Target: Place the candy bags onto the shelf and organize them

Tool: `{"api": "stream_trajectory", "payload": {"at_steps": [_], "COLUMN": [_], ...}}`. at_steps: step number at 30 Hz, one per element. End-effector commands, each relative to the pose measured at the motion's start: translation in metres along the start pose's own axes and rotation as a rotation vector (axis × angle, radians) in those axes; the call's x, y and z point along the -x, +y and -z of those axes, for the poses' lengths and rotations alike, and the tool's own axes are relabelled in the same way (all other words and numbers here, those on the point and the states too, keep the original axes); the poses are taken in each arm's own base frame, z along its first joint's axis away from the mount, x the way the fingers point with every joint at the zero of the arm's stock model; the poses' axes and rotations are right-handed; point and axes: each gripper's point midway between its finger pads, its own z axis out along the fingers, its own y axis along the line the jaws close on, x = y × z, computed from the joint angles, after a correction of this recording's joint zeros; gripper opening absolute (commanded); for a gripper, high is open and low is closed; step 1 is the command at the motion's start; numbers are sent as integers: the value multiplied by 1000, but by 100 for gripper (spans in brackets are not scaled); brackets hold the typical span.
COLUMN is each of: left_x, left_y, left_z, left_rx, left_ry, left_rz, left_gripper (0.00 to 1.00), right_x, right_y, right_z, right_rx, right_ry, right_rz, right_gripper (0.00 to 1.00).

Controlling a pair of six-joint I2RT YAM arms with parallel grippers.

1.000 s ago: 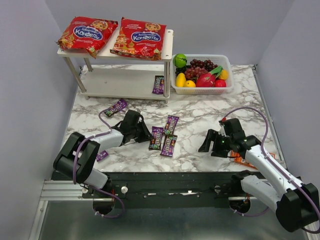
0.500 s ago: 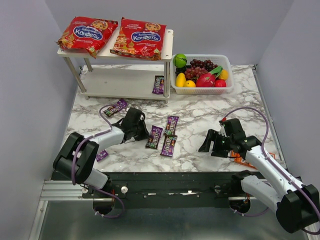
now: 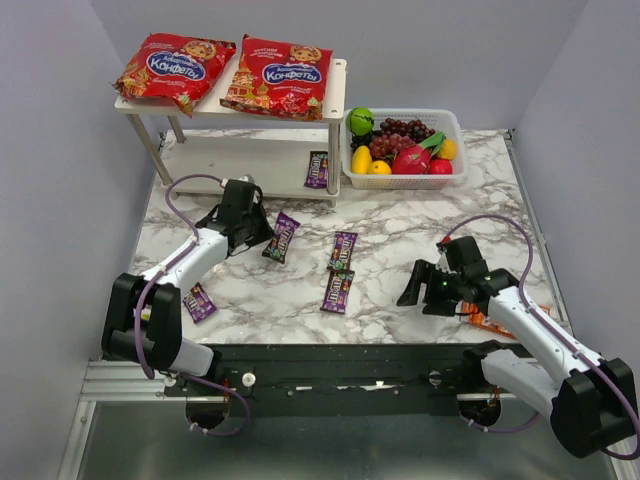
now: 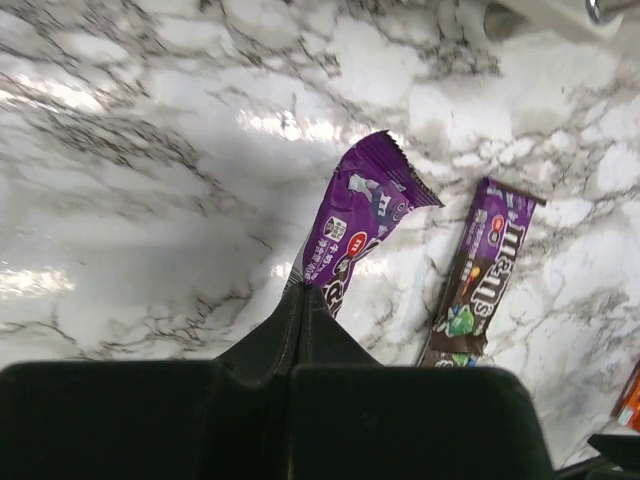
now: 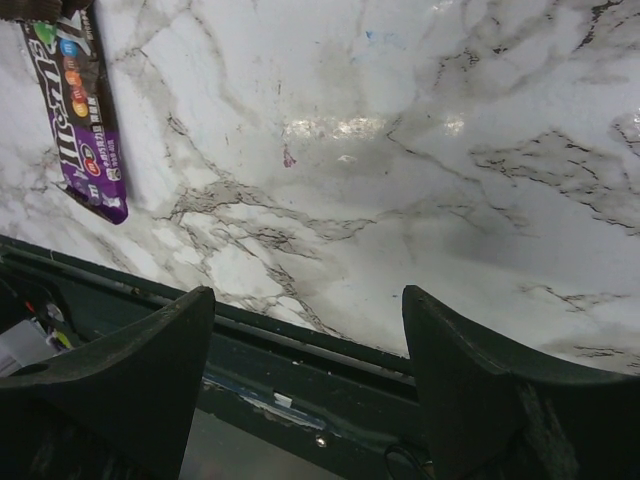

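Now the left pincer [image 4: 300, 298], apparently clamped on a purple packet [image 4: 365, 228], has carried it far-left toward the shelf [image 3: 240, 160]; the right pincer [image 5: 308, 340] stands wide apart above the desk [image 3: 420, 230].

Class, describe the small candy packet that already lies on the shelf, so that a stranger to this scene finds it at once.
Find the white two-tier shelf at the back left of the table. On its lower board, at the right end beside the fruit basket, lies a small dark purple packet. It is the only small packet on the shelf; the others are off it.
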Motion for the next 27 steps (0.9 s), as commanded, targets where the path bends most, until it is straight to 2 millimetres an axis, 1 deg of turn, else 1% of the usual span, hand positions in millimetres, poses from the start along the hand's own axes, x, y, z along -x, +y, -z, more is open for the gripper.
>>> {"api": "stream_trajectory", "payload": {"at_steps": [1, 2, 3, 5, 6, 8, 9, 11, 12, 14, 15, 17, 18, 20, 21, 23, 24, 26, 27], "left_x": [34, 40, 52, 63, 75, 88, 98, 109, 119, 129, 137, 147, 157, 166, 173, 182, 189, 194, 200], "left_y": [-1, -3, -4, -8, -9, -15, -20, -21, -27, -30, -33, -38, -42, -45, -47, -50, -51, -53, -54], "left_z": [1, 1, -1, -3, -6, -9, -15, -21, -29, -37, -45, -52, -60, -66, -74, -80, -87, -94, -101], "left_rx": [-32, -47, -54, -76, -84, -108, -129, -142, -167, -183, -194, -212, -223, -238, -247, -263, -269, -288, -305], "left_ry": [-44, -49, -66, -77, -95, -107, -119, -126, -127, -127, -130, -131, -141, -138, -142, -148, -152, -143, -152], "left_rz": [13, 19, 29, 46, 56, 80, 88, 120, 137, 159, 164, 188, 192, 219, 226, 249, 256, 288, 298], "left_gripper": [0, 0, 0, 0, 0, 0, 0, 0, 0, 0, 0, 0, 0, 0, 0, 0, 0, 0, 0], "right_x": [11, 12, 13, 16, 16, 22, 24, 30, 34, 37, 39, 43, 44, 48, 49, 51, 52, 53, 52], "right_y": [0, 1, 1, 2, 4, 5, 7, 8, 10, 9, 10, 10, 10, 10, 10, 9, 9, 7, 7], "right_z": [-1, -2, -3, -5, -5, -6, -6, -5, -4, -4, -5, -4, -3, -3, -3, -3, -3, -4, -4], "right_rx": [-20, -17, -17, -16, -13, -16, -19, -26, -28, -36, -42, -50, -53, -60, -64, -73, -75, -86, -89], "right_ry": [-23, -23, -25, -27, -26, -32, -36, -47, -52, -58, -59, -69, -73, -79, -82, -83, -84, -83, -79], "right_rz": [3, 0, -5, -16, -16, -19, -14, -8, -7, -6, -5, -1, 3, 8, 7, 8, 9, 7, 6], "right_gripper": [84, 84, 84, 84, 84, 84, 84, 84, 84, 84, 84, 84, 84, 84, 84, 84, 84, 84, 84]}}
